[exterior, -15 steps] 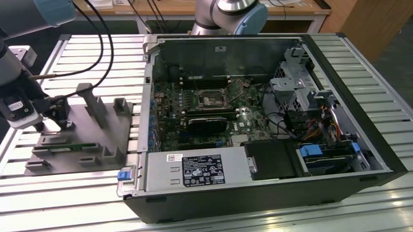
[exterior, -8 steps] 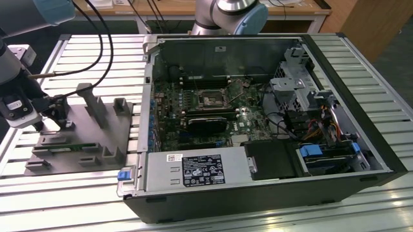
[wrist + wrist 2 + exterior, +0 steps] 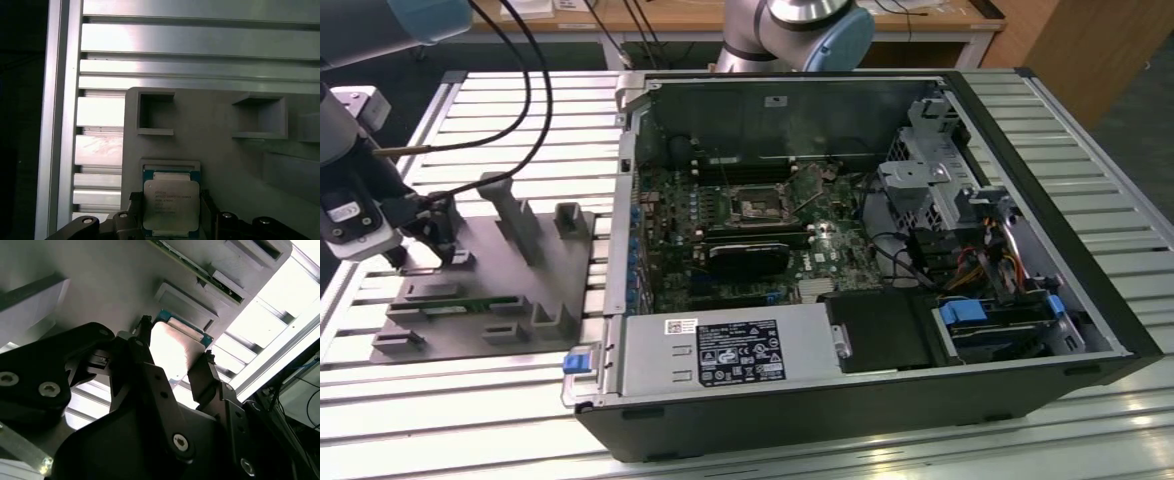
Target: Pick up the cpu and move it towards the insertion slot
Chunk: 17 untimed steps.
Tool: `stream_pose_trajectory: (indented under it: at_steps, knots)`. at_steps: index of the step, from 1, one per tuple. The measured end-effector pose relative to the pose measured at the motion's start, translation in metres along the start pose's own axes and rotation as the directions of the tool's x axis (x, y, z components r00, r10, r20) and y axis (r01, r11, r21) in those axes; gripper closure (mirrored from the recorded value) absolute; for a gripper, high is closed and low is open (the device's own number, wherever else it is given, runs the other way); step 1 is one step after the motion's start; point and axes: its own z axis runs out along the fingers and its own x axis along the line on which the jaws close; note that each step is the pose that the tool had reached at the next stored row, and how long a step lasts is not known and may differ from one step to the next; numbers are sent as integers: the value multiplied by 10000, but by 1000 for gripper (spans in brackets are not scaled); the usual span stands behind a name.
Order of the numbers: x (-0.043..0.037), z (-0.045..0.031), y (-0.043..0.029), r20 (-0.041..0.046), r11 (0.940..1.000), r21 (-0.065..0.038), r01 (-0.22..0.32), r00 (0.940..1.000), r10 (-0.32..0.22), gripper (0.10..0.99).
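**Gripper closed on the cpu at the fixture, socket well apart**

The grey fixture lies on the slatted aluminium table at the exterior view's left. The open computer case takes up that view's right. The fixture seems meant to present each part in its own pocket at a known spot, so the arm can come straight down on it. A thin green memory stick rests in another holder on the same block, nearer the camera.

In the first wrist view the cpu is held flat with its silver top up. A shallow raised frame of the fixture borders its far edge, and empty square pockets lie beyond. It looks lifted a little off the fixture, though the pictures do not settle that.

The gripper comes down over the chip from above. Its two black fingers stand on opposite sides of the chip, set only as wide as the chip itself. No gap shows between either fingertip and the chip's edge, so the pincer reads as closed on the cpu by its sides. Holding it by the edges leaves the metal top and the underside free.

The insertion slot, a dark square socket on the motherboard inside the case, is well apart from the gripper, toward the exterior view's right.
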Motion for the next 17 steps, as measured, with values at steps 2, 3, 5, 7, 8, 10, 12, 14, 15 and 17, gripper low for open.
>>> stream_pose_trajectory:
  at_steps: [2, 3, 5, 7, 8, 10, 12, 14, 15, 17]
  knots:
    - [2, -7, 1, 2, 10000, -2, 0, 10000, 0, 541]
    - [2, -10, 1, 2, 10000, -3, 0, 10000, 0, 541]
    - [3, -22, 1, -2, 10000, -1, 0, 10000, 0, 541]
    - [3, -33, 2, 0, 10000, -2, 0, 10000, 0, 541]
    - [3, -43, 3, 0, 10000, -2, 0, 10000, 0, 541]
    - [3, -61, 4, 0, 10000, -2, 0, 10000, 0, 541]
    - [4, -75, 5, 0, 10000, -3, 0, 10000, 0, 541]
    - [3, -84, 5, 1, 10000, -3, 0, 10000, 0, 541]
    - [4, -91, 6, -1, 10000, -2, 0, 10000, 0, 541]
    - [4, -106, 7, 0, 10000, -2, 0, 10000, 0, 541]
